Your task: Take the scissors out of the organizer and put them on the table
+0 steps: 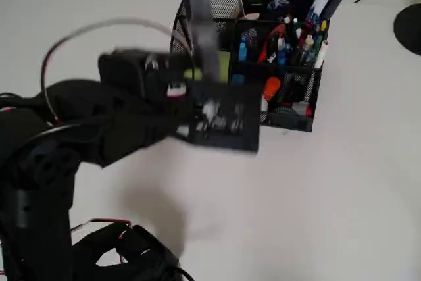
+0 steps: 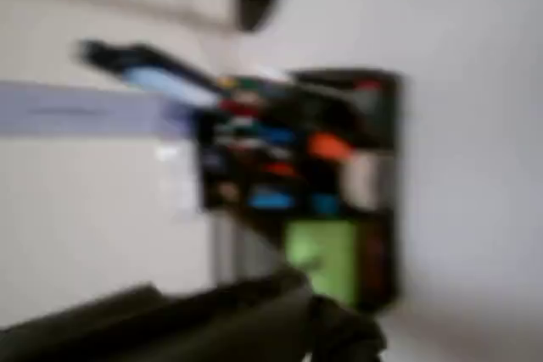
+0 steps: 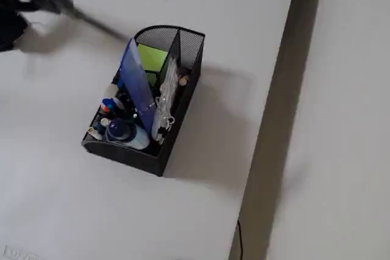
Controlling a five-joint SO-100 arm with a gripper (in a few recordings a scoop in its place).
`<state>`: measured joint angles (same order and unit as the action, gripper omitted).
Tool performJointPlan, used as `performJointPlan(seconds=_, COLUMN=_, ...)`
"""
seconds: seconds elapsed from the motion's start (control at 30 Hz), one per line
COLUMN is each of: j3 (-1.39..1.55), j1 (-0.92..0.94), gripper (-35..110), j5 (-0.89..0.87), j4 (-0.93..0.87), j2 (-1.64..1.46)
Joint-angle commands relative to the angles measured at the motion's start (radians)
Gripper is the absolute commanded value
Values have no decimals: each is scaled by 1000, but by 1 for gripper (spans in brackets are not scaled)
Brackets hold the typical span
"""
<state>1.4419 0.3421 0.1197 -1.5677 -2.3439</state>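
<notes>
— What is the gripper (image 3: 13, 4) holding?
— It is clamping the scissors (image 3: 91, 21) by the handle end, though the picture is blurring.
— Where are they pointing?
— Away from it, over the table (image 3: 244, 28), the tip nearing the organizer (image 3: 178, 120) at its curved end.

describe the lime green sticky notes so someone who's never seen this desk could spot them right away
Find the black mesh organizer standing on the white table. In the fixed view, look into its curved-walled end compartment, away from the crowded pens and the tall blue item. The sticky notes are the flat lime-green block there, the only large green patch in the organizer.
</notes>
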Motion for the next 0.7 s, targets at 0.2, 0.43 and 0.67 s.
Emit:
performJointPlan(seconds=0.2, j3=71, j1=-3, gripper=0, j5=-26, j4=-247, j2=5)
performJointPlan(seconds=0.43, j3=210, j1=8, gripper=0, j5=-31, j4=-225, j2=206)
performJointPlan(seconds=0.67, j3=353, j1=35, gripper=0, j5=-15, j4=-61, j2=365)
